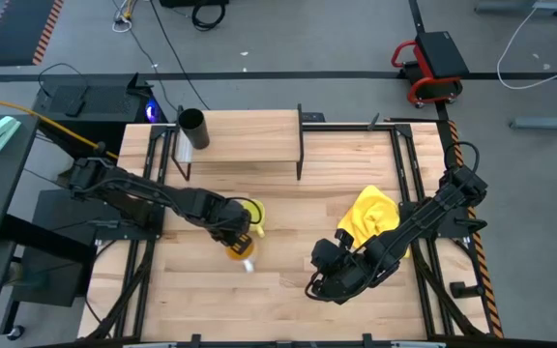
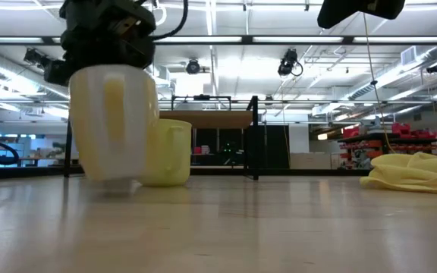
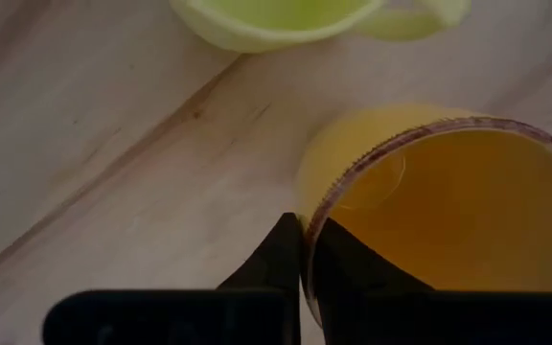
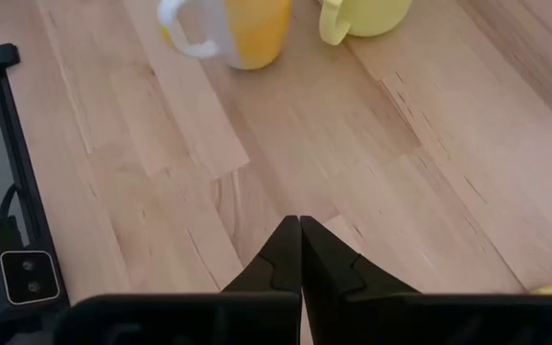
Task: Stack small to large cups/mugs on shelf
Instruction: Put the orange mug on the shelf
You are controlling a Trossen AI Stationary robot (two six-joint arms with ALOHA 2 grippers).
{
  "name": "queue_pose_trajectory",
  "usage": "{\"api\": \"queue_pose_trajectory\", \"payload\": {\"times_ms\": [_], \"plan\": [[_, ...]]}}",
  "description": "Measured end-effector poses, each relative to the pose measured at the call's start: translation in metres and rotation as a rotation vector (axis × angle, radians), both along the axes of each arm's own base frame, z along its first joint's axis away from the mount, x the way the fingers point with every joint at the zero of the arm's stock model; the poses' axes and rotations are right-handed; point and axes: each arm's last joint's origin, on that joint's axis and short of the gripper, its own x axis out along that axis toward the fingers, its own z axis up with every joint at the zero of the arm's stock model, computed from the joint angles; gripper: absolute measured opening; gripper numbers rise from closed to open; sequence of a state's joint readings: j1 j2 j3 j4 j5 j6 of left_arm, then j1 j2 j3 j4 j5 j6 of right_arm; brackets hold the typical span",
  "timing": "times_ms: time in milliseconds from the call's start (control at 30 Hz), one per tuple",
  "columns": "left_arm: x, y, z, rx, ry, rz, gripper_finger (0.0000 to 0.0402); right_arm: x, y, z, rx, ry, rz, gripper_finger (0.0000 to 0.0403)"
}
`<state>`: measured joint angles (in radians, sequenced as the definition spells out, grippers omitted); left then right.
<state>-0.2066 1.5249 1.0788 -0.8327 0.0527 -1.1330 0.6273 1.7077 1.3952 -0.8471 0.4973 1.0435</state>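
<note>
The orange cup point(image 1: 239, 253) sits near the table's middle, and my left gripper point(image 1: 232, 237) is shut on its rim from above. In the low view this cup point(image 2: 112, 121) fills the left side under the gripper point(image 2: 108, 45). The yellow-green cup with a handle point(image 1: 253, 212) stands on the table just beyond it, and also shows as the yellow-green cup point(image 3: 276, 19) in the left wrist view. The black cup point(image 1: 192, 127) stands on the left end of the shelf point(image 1: 249, 137). My right gripper point(image 1: 315, 285) is shut, empty, near the table's near edge. My left gripper pinches the orange cup's rim point(image 3: 316, 218), one finger point(image 3: 353, 273) inside the cup and the other finger point(image 3: 274, 264) outside the wall. The fingers come from above, pointing down. The cup hangs roughly upright below them. Whether its base point(image 2: 116, 180) touches the table, I cannot tell.
A crumpled yellow cloth point(image 1: 370, 217) lies on the table's right part, beside my right arm. The shelf's board right of the black cup is bare wood. Black metal rails run along the table's left and right edges.
</note>
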Motion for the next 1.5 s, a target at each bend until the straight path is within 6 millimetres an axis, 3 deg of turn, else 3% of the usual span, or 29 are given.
{"api": "queue_pose_trajectory", "payload": {"times_ms": [133, 367, 567, 700, 967, 1300, 1500], "plan": [[0.005, -0.001, 0.019, 0.005, -0.027, -0.005, 0.0018, 0.0, 0.0, 0.0, 0.0, 0.0, 0.0, 0.0005], [0.004, 0.01, 0.076, 0.112, 0.001, -0.017, 0.0018, 0.0, 0.0, 0.0, 0.002, 0.003, 0.003, 0.0004], [-0.003, 0.039, 0.127, 0.219, -0.003, 0.023, 0.0018, 0.0, 0.0, 0.0, -0.009, 0.01, 0.024, 0.0004], [-0.008, 0.067, 0.15, 0.287, 0.008, 0.056, 0.0018, 0.0, 0.0, 0.0, -0.012, 0.013, 0.034, 0.0004], [0.001, 0.124, 0.175, 0.365, -0.001, 0.058, 0.0018, 0.001, -0.002, 0.0, -0.009, 0.023, 0.045, 0.0004], [0.021, 0.189, 0.185, 0.447, 0.05, -0.064, 0.0018, 0.01, -0.014, 0.0, 0.004, 0.013, -0.012, 0.0004], [0.018, 0.221, 0.196, 0.507, 0.028, -0.105, 0.0018, 0.015, -0.023, 0.0, 0.014, 0.009, -0.054, 0.0004]]}}
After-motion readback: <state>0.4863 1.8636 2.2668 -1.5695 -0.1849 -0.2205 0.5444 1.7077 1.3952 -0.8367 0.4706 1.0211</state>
